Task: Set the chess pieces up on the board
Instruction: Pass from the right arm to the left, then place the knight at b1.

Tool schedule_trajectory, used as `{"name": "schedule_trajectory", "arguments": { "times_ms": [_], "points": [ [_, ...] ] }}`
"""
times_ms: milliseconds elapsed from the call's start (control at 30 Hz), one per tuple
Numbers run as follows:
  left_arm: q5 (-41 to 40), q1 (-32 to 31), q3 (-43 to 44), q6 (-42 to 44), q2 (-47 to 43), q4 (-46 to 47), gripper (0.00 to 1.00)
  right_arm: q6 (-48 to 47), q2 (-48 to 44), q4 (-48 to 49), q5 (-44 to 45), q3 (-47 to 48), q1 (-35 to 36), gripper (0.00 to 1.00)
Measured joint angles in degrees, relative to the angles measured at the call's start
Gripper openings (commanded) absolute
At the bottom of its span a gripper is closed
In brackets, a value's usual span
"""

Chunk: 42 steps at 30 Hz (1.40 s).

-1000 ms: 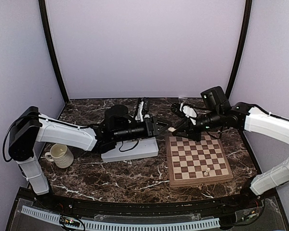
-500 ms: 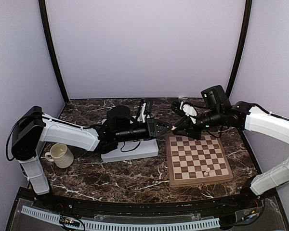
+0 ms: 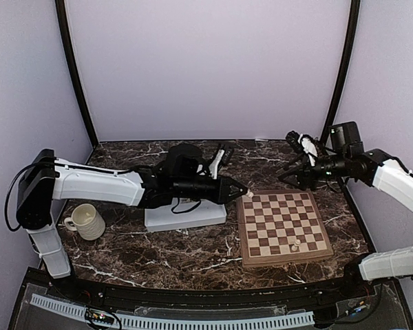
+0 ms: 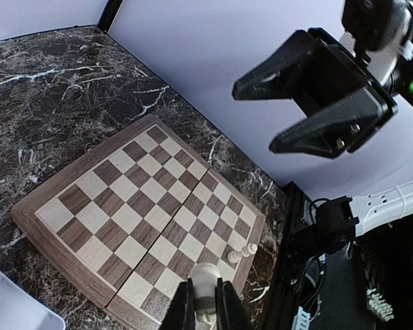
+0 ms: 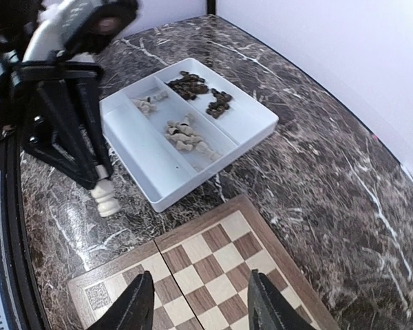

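The chessboard (image 3: 282,227) lies right of centre, with one cream piece (image 3: 296,243) standing upright near the front right. My left gripper (image 3: 244,193) is shut on a cream chess piece (image 4: 205,285) and holds it above the board's far left corner. The wrist view shows the board (image 4: 144,199) and the standing piece (image 4: 242,253) below it. My right gripper (image 3: 289,175) is open and empty, held above the table behind the board's far edge. Its view shows the board (image 5: 213,268) and the held piece (image 5: 104,196).
A white divided tray (image 3: 186,214) stands left of the board; it holds dark pieces (image 5: 199,89) and cream pieces (image 5: 182,134). A cream ribbed mug (image 3: 86,221) sits at the left. Purple walls close in the back and sides.
The two grippers were tip to tip around the cream piece. My right gripper has drawn back to the right and stands open. My left gripper has taken the piece and has moved slightly right.
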Motion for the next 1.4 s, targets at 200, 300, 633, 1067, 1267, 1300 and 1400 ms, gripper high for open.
{"name": "schedule_trajectory", "arguments": {
  "times_ms": [200, 300, 633, 1067, 1267, 1300, 1400],
  "points": [
    [-3.5, -4.3, 6.9, 16.0, 0.0, -18.4, 0.00, 4.7, -2.0, 4.4, 4.2, -5.7, -10.3, 0.55],
    [-4.0, -6.5, 9.8, 21.5, 0.9, -24.9, 0.00, 6.3, -1.5, 6.6, 7.2, -6.3, -14.7, 0.55],
    [-5.4, -13.6, 26.0, 33.8, 15.1, -40.0, 0.00, 7.1, -1.2, 9.9, 9.6, -9.6, -19.5, 0.55],
    [-6.0, -14.6, 36.2, 36.5, 22.5, -47.4, 0.00, 4.5, -1.2, 11.0, 8.7, -11.5, -19.5, 0.55],
    [-6.4, -15.1, 38.0, 36.8, 25.3, -49.1, 0.00, 4.0, -1.2, 11.1, 8.4, -11.6, -19.5, 0.56],
    [-6.5, -15.1, 38.1, 36.8, 25.7, -49.2, 0.00, 3.9, -1.2, 11.1, 8.3, -11.6, -19.5, 0.56],
    [-7.0, -15.1, 38.4, 36.8, 26.8, -50.0, 0.00, 3.8, -1.2, 11.1, 8.1, -11.6, -19.5, 0.56]
  ]
}}
